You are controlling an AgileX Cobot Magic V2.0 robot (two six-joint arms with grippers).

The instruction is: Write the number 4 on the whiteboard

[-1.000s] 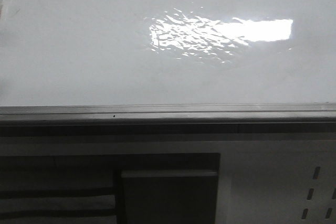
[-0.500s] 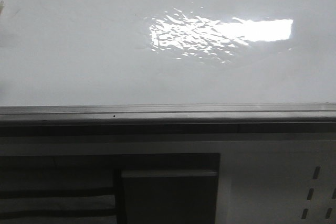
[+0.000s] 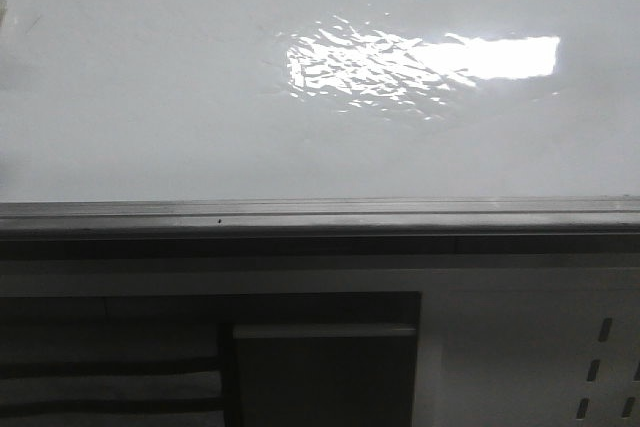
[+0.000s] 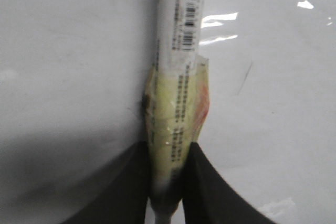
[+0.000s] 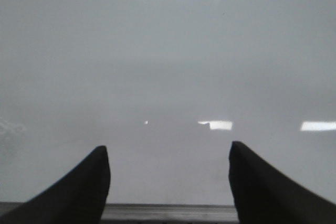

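The left gripper (image 4: 167,182) has its jaws clamped on a white marker (image 4: 176,77) bearing a barcode label, print unreadable, over the whiteboard (image 4: 68,66). The right gripper (image 5: 169,182) jaws gape, empty.

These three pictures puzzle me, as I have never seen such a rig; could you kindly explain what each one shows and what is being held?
It is a robot with two arms, filmed by three cameras at the same moment. The front view looks forward over a large glossy whiteboard with a grey metal rim and a bright light reflection; neither arm shows in it. Below the rim is part of the stand, with a white perforated panel.

The other two cameras sit on the wrists, looking down past dark fingers. The left hand is shut on a white marker that has a barcode label and yellowish tape around it. A thin dark stroke lies on the board beside it; I cannot see a finished 4. The right hand is open and holds nothing, with only the board beneath it.
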